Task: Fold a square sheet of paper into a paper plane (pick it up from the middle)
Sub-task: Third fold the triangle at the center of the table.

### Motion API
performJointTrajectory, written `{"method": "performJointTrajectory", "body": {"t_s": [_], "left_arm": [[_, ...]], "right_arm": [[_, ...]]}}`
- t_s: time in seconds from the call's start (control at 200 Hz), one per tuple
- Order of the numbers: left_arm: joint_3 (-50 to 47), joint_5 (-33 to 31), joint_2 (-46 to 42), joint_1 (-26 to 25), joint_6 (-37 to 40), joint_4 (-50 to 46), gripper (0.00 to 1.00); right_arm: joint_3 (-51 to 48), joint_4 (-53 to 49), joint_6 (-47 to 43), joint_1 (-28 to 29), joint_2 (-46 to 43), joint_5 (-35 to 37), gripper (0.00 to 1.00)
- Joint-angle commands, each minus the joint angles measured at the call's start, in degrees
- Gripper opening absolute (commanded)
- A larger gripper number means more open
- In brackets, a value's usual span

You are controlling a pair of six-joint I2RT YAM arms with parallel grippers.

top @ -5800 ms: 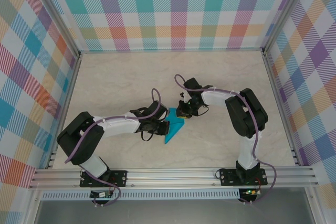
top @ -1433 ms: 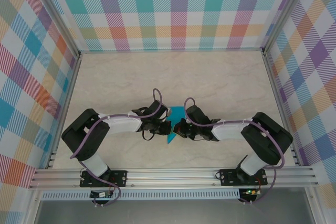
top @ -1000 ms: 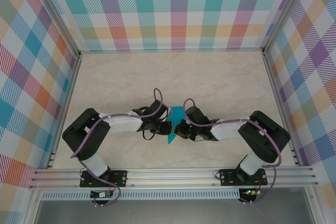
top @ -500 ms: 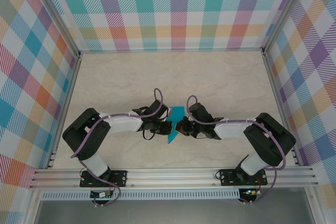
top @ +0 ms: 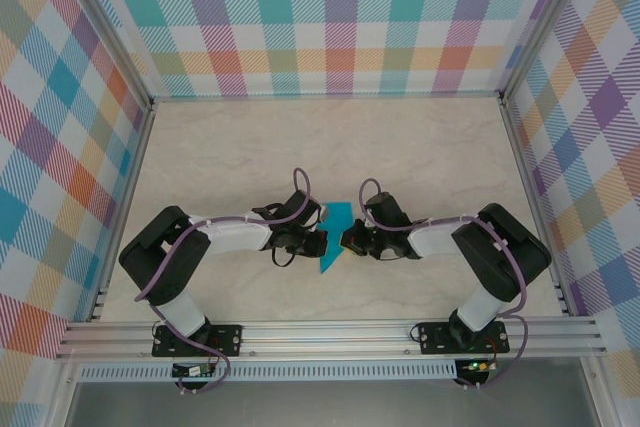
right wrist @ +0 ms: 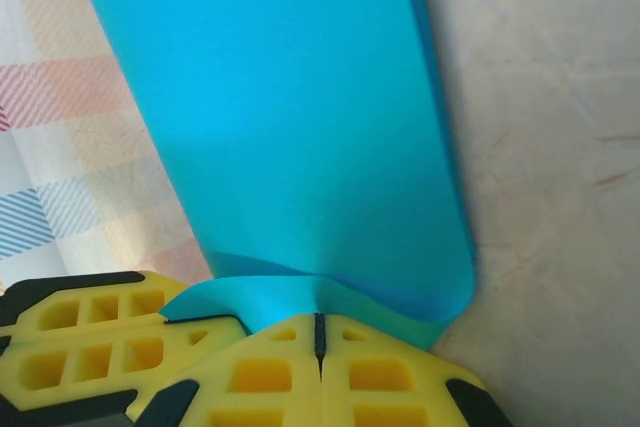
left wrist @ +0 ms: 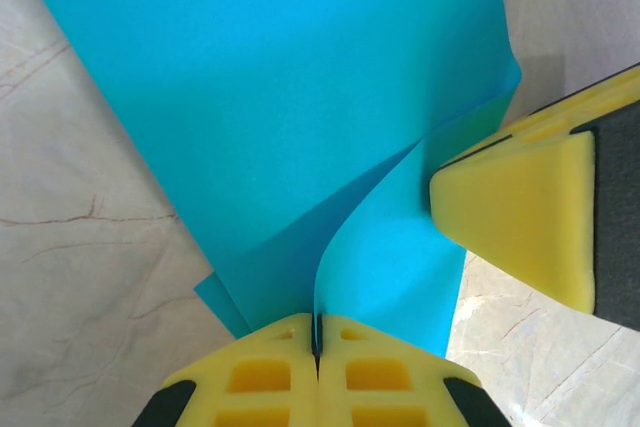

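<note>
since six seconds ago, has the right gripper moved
Yes. The right gripper has come nearer the front rail, and is shut and pressing on the sheet of paper.

white arm links (top: 235, 237), black joints (top: 160, 255); purple cables (top: 297, 182), yellow cellular fingertips (left wrist: 265, 382)

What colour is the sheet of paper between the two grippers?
The paper is plain teal-blue; the left wrist view shows it best.

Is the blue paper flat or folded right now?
Folded: the paper shows overlapping layers and a curled flap, pinched by the shut left gripper and pressed by the shut right gripper.
</note>
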Motion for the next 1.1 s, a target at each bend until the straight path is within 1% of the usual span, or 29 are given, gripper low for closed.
{"method": "performJointTrajectory", "body": {"t_s": [0.0, 0.075, 0.175, 0.28, 0.48, 0.63, 0.725, 0.83, 0.935, 1.0, 1.06, 1.085, 1.095], "left_arm": [[-1.26, -1.68, 1.64, 0.14, 0.36, -3.94, 0.00], [-1.25, -1.80, 1.50, 0.20, 0.38, -4.14, 0.00], [-1.25, -2.04, 1.31, 0.15, 0.41, -4.38, 0.00], [-1.20, -2.37, 1.03, 0.18, 0.45, -4.64, 0.00], [-1.15, -2.32, 1.02, 0.13, 0.34, -4.73, 0.00], [-0.98, -2.37, 1.01, 0.14, 0.32, -4.80, 0.00], [-0.82, -2.37, 0.93, 0.17, 0.29, -5.00, 0.00], [-0.82, -2.37, 0.87, 0.13, 0.51, -5.25, 0.00], [-0.76, -2.54, 0.37, 0.13, 0.36, -5.60, 0.03], [-0.34, -2.81, -0.46, 0.14, -0.53, -6.14, 0.10], [0.71, -3.59, -1.68, 0.15, -1.57, -7.58, 0.11], [1.24, -4.46, -2.27, 0.15, -2.07, -7.67, 0.14], [1.40, -4.76, -2.52, 0.13, -2.23, -9.25, 0.15]], "right_arm": [[0.35, -1.83, -1.25, -0.50, 1.81, -0.76, 0.00], [0.45, -1.09, -0.88, -0.84, 0.66, -2.15, 0.00], [1.34, -2.70, -1.50, -1.76, -2.81, -2.48, 0.00], [2.61, -4.24, -3.33, -3.33, -3.98, -3.75, 0.00], [3.97, -3.08, -4.79, -5.08, -0.82, -6.75, 0.00], [3.83, -3.37, -5.28, -5.51, 1.83, -4.96, 0.00], [2.93, -1.31, -5.16, -5.87, 3.58, -5.34, 0.00], [2.80, -2.03, -5.33, -5.88, 4.74, -4.67, 0.00], [2.09, -2.54, -5.17, -5.81, 4.83, -4.06, 0.00], [1.79, -4.49, -5.71, -5.86, 4.34, -2.90, 0.00], [1.51, -5.26, -6.18, -5.86, 4.13, -2.73, 0.00], [1.43, -5.28, -6.27, -5.84, 3.98, -2.72, 0.00], [1.40, -5.30, -6.30, -5.84, 3.97, -2.74, 0.00]]}}
